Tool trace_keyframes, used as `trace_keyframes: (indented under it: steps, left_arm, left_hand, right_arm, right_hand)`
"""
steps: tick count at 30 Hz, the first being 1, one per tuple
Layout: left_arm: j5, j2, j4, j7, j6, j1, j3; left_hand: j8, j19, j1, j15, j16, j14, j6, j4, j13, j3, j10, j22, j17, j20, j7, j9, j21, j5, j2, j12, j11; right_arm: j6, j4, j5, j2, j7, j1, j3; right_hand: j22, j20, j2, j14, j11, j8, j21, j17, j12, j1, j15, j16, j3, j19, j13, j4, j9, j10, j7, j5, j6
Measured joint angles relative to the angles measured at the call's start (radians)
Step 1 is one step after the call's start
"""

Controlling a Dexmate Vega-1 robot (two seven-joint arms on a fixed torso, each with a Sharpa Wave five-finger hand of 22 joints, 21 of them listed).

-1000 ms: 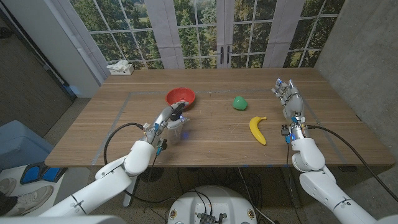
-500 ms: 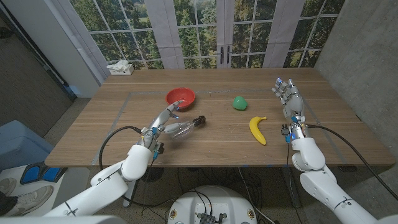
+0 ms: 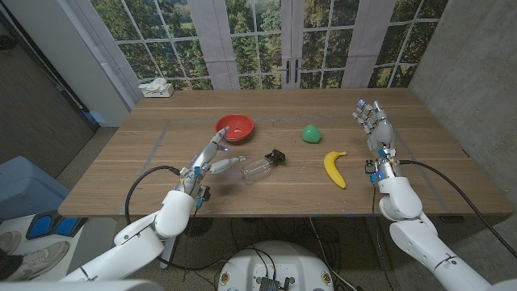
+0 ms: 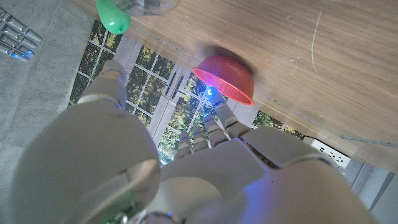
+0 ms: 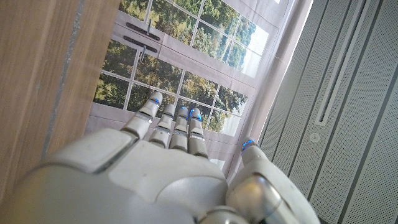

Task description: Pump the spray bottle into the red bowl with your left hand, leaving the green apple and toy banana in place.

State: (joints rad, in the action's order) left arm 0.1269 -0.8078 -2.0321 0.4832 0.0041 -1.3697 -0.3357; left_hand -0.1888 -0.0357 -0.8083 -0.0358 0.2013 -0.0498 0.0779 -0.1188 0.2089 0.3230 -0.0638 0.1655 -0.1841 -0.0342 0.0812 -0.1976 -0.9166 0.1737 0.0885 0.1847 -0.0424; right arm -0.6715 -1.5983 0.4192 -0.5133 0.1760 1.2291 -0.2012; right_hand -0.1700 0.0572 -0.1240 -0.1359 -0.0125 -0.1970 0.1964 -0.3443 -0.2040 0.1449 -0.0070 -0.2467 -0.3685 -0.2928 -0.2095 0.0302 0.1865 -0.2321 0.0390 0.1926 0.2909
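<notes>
On the wooden worktop [image 3: 161, 174] we see the spray bottle [image 3: 262, 165] lying toppled between our empty, spread left hand [image 3: 212, 157] and the toy banana [image 3: 334, 168]; the red bowl [image 3: 234, 125] and green apple [image 3: 311, 133] sit beyond, the right hand [image 3: 374, 126] raised, empty, fingers apart.

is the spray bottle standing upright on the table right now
No, in the head view the spray bottle lies on its side on the table, apart from the left robot hand.
</notes>
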Motion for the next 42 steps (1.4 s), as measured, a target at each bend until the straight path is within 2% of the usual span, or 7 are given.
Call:
trace_keyframes:
  steps: [7,14,23,33,37,40,42]
  left_arm:
    - [-0.023,0.01,0.013,0.002,-0.042,-0.013,0.026]
    - [-0.095,0.037,0.044,-0.012,-0.13,-0.021,0.056]
    - [-0.184,0.084,0.072,-0.035,-0.202,-0.023,0.084]
    - [-0.286,0.141,0.117,-0.075,-0.292,0.001,0.102]
    - [-0.319,0.161,0.137,-0.093,-0.317,0.018,0.104]
    - [-0.348,0.173,0.148,-0.109,-0.337,0.031,0.104]
    - [-0.354,0.179,0.156,-0.115,-0.343,0.039,0.104]
  left_hand:
    - [0.0,0.054,0.137,0.002,-0.017,0.075,0.06,0.042,-0.007,-0.052,-0.074,0.0,0.0,0.002,0.049,0.009,0.066,0.0,-0.014,0.0,-0.003]
    - [0.0,0.197,0.238,0.001,-0.022,0.182,0.085,0.054,-0.019,-0.08,-0.107,0.0,0.007,0.0,0.06,0.016,0.192,0.007,-0.039,-0.003,-0.029]
    - [-0.004,0.208,0.318,0.002,-0.024,0.216,0.07,0.07,-0.029,-0.104,-0.104,-0.002,0.007,0.017,0.068,0.025,0.289,0.008,-0.072,-0.004,-0.056]
    - [-0.004,0.207,0.413,0.002,-0.019,0.216,0.025,0.126,-0.033,-0.1,-0.104,0.0,0.005,0.018,0.059,0.029,0.318,0.019,-0.159,0.0,-0.056]
    - [-0.004,0.207,0.46,0.002,-0.019,0.216,0.007,0.156,-0.037,-0.096,-0.104,0.0,0.005,0.018,0.04,0.03,0.334,0.027,-0.198,0.0,-0.056]
    - [-0.004,0.207,0.503,0.002,-0.019,0.216,-0.014,0.195,-0.037,-0.062,-0.105,0.0,0.005,0.018,0.019,0.03,0.353,0.051,-0.258,0.0,-0.056]
    - [-0.003,0.207,0.508,0.002,-0.016,0.216,-0.024,0.223,-0.037,-0.035,-0.108,0.0,0.007,0.018,0.007,0.03,0.359,0.066,-0.263,0.005,-0.052]
  right_arm:
    - [0.009,-0.002,-0.005,0.0,0.005,-0.005,-0.004]
    - [0.021,-0.005,-0.01,-0.003,0.007,-0.01,-0.008]
    - [0.04,-0.005,-0.002,-0.01,-0.001,-0.019,-0.017]
    - [0.068,-0.001,0.049,-0.021,-0.039,-0.036,-0.032]
    - [0.078,-0.001,0.066,-0.024,-0.047,-0.041,-0.036]
    - [0.087,-0.001,0.081,-0.024,-0.054,-0.046,-0.039]
    - [0.094,0.0,0.092,-0.024,-0.058,-0.047,-0.04]
  right_hand:
    - [0.0,0.0,0.0,0.0,0.0,0.0,0.0,0.001,0.0,0.0,0.0,0.0,0.004,0.0,0.0,-0.004,0.0,0.0,0.003,0.0,-0.003]
    - [0.0,-0.007,0.0,0.004,-0.004,0.0,0.0,0.006,0.0,0.0,0.015,0.0,0.009,-0.007,0.0,-0.009,0.0,0.004,0.004,0.0,-0.004]
    - [0.0,0.0,0.026,0.017,-0.011,0.005,-0.004,0.01,0.004,-0.025,0.009,0.015,0.022,0.0,0.0,-0.022,0.0,0.011,0.011,-0.004,-0.011]
    - [0.0,-0.016,0.049,0.049,-0.009,0.006,-0.008,0.02,0.012,-0.031,0.002,0.03,0.034,0.016,0.0,-0.029,0.0,0.035,0.009,-0.004,-0.027]
    - [0.0,-0.021,0.057,0.056,-0.009,0.006,-0.008,0.024,0.012,-0.038,-0.006,0.036,0.039,0.029,0.0,-0.025,0.0,0.034,0.007,-0.004,-0.036]
    - [0.0,-0.018,0.057,0.058,-0.009,0.012,-0.008,0.028,0.012,-0.038,-0.007,0.036,0.043,0.033,0.005,-0.029,0.0,0.045,-0.003,-0.004,-0.049]
    - [0.0,-0.018,0.057,0.063,-0.011,0.016,-0.008,0.029,0.012,-0.038,-0.013,0.04,0.043,0.033,0.005,-0.029,0.0,0.047,0.002,-0.004,-0.056]
